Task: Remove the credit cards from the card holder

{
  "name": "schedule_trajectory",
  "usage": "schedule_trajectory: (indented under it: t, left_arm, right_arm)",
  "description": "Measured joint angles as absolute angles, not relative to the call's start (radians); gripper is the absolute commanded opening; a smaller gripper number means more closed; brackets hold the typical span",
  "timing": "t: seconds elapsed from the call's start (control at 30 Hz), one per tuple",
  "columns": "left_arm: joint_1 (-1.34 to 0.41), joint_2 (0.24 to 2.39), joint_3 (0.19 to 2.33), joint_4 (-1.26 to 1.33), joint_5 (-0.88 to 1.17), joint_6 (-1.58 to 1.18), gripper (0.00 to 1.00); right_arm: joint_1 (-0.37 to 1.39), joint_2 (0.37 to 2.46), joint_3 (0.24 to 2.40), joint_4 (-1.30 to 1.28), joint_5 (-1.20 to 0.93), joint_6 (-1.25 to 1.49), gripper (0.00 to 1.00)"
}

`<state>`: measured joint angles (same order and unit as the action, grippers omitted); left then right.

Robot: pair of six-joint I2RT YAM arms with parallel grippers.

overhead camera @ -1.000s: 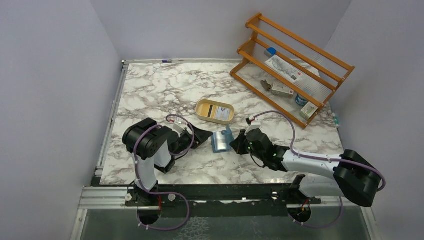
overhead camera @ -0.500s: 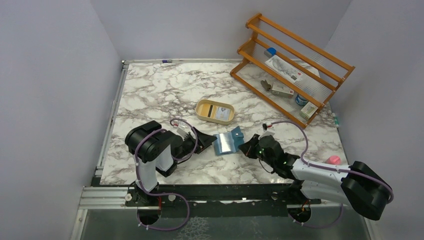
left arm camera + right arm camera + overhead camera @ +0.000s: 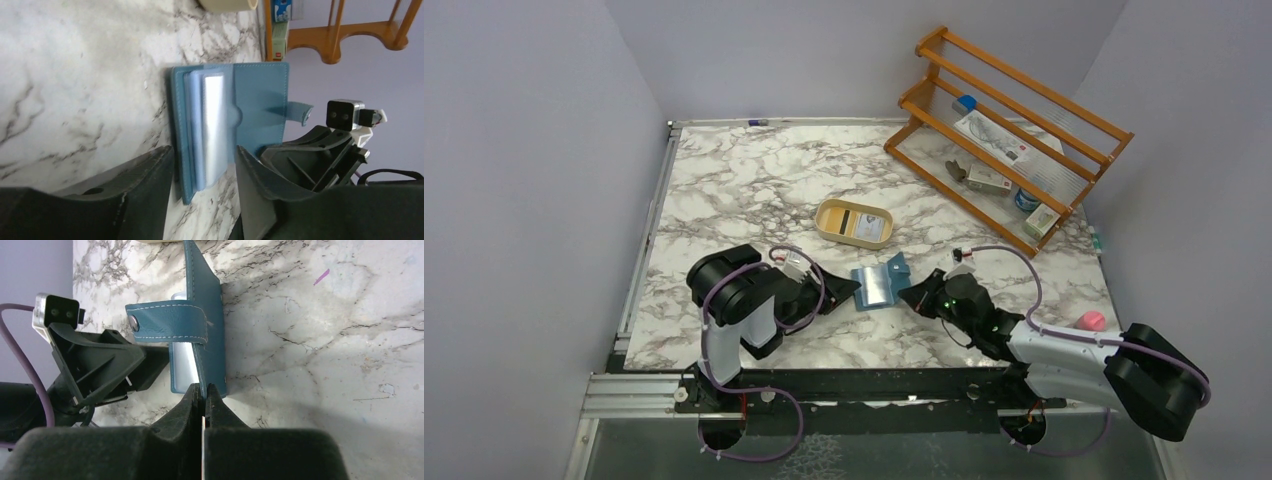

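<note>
1. The left gripper (image 3: 852,292) has its jaws apart, one on each side of the near end of the card holder (image 3: 876,287) and the pale card (image 3: 214,125) inside it.
2. The card holder lies open on the table (image 3: 754,190) between the grippers.
3. The right gripper (image 3: 911,296) has its jaws together, apparently pinching the cover's edge.

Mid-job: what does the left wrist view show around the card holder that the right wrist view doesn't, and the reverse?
Left wrist only: the card holder's inner pockets face-on, straddled by the open left gripper, and the wooden rack. Right wrist only: the tab's silver snap, and the right gripper shut at the cover's corner. Both: the pale card and marble table.
</note>
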<state>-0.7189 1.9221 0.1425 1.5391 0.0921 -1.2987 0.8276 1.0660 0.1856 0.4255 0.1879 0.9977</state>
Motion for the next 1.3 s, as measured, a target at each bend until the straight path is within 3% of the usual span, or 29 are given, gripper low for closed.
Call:
schedule_trajectory:
  t: [0.17,0.4,0.7,0.97,1.3]
  left_arm:
    - [-0.731,1.93,0.111,1.538,0.076,-1.298,0.3]
    - [-0.743,1.932,0.109,1.537,0.066,-1.293,0.37]
    - [-0.766,1.949,0.132,1.538,0.052,-1.308,0.37]
    - [-0.792,1.95,0.139,1.536,0.027,-1.307,0.24]
    - [-0.8,1.949,0.11,1.536,-0.001,-1.318,0.24]
  right_arm:
    - [0.823,1.065,0.169,0.445,0.184,1.005,0.01]
    - [0.823,1.066,0.152,0.472,0.168,1.007,0.01]
    - [0.817,1.066,0.133,0.498,0.157,1.022,0.01]
    - [0.816,1.085,0.133,0.522,0.141,1.024,0.01]
    - [0.816,1.087,0.125,0.527,0.135,1.024,0.01]
